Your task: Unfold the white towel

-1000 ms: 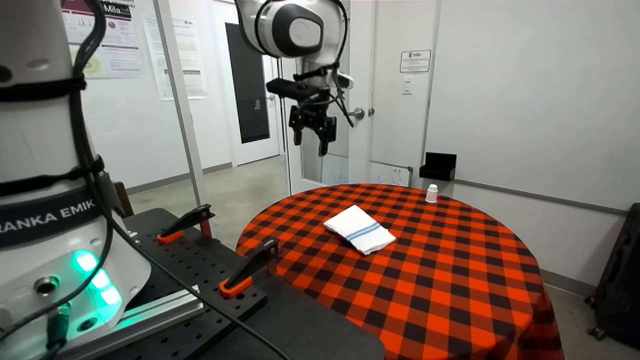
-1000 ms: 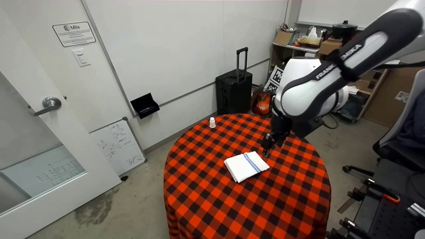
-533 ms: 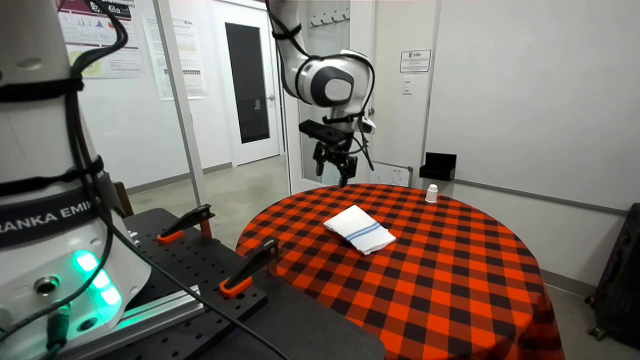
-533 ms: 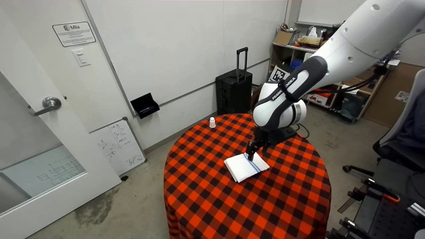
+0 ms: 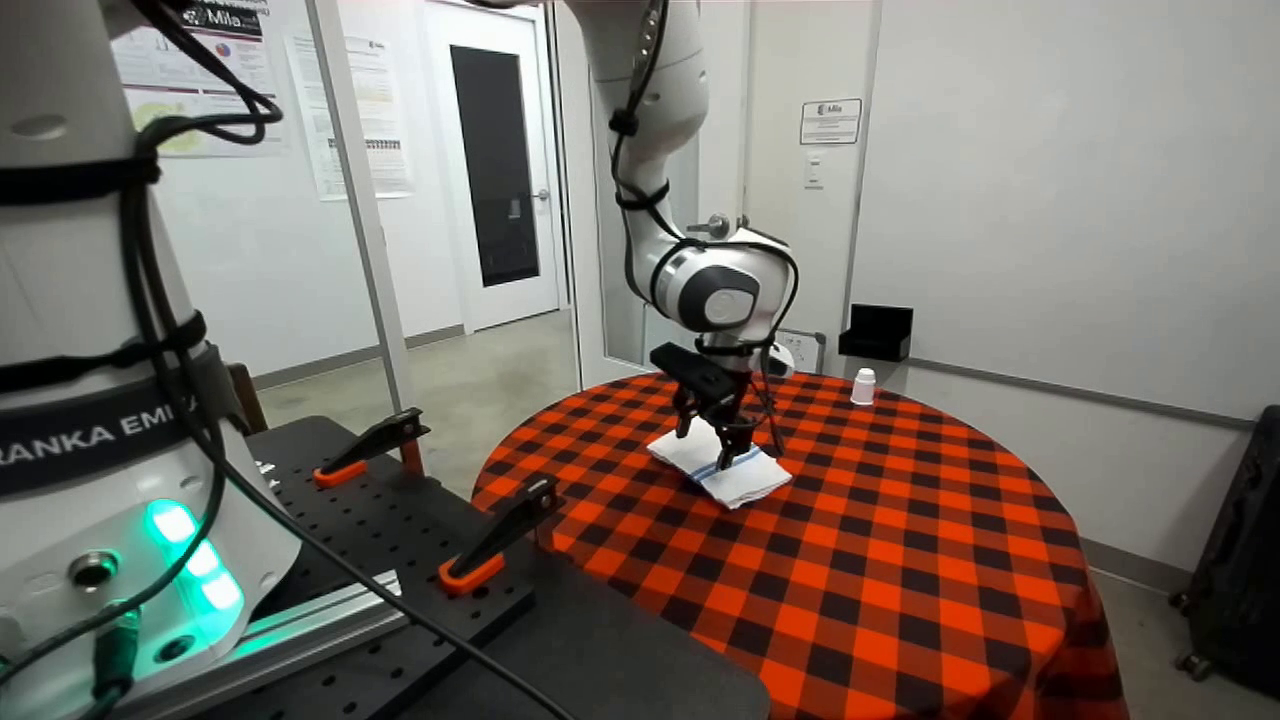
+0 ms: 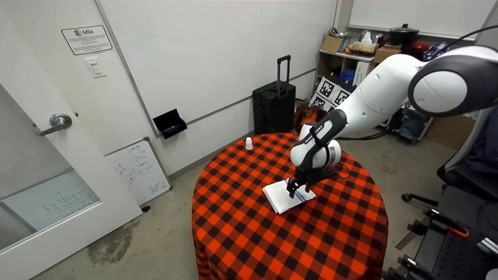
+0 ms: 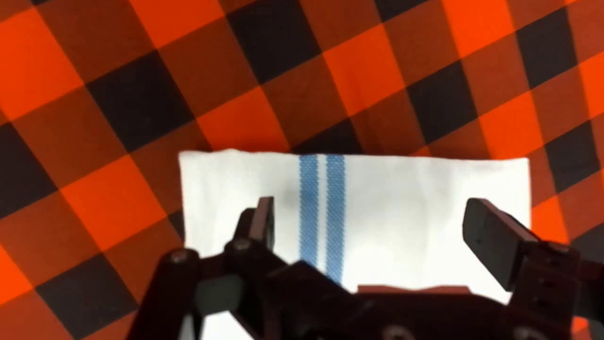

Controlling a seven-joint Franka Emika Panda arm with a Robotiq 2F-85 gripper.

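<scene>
- Wrist view: folded white towel (image 7: 401, 189), seen from above, with two parallel blue stripes (image 7: 335, 203) running from its edge.
- Gripper (image 7: 370, 208): fingers (image 7: 490, 241) set wide apart over the towel, the stripes lying between them; whether the fingers touch the fabric cannot be told.
- In both exterior views: the towel lies on a round table (image 6: 249, 237) covered in red-and-black check; the white arm (image 6: 365, 107) reaches over it, gripper directed downward.
- Same views: small white container (image 5: 863, 388) near the table's edge, well apart from the towel.
- In an exterior view: two black clamps (image 5: 500, 530) with orange ends, near the robot's lit base (image 5: 80, 530).
</scene>
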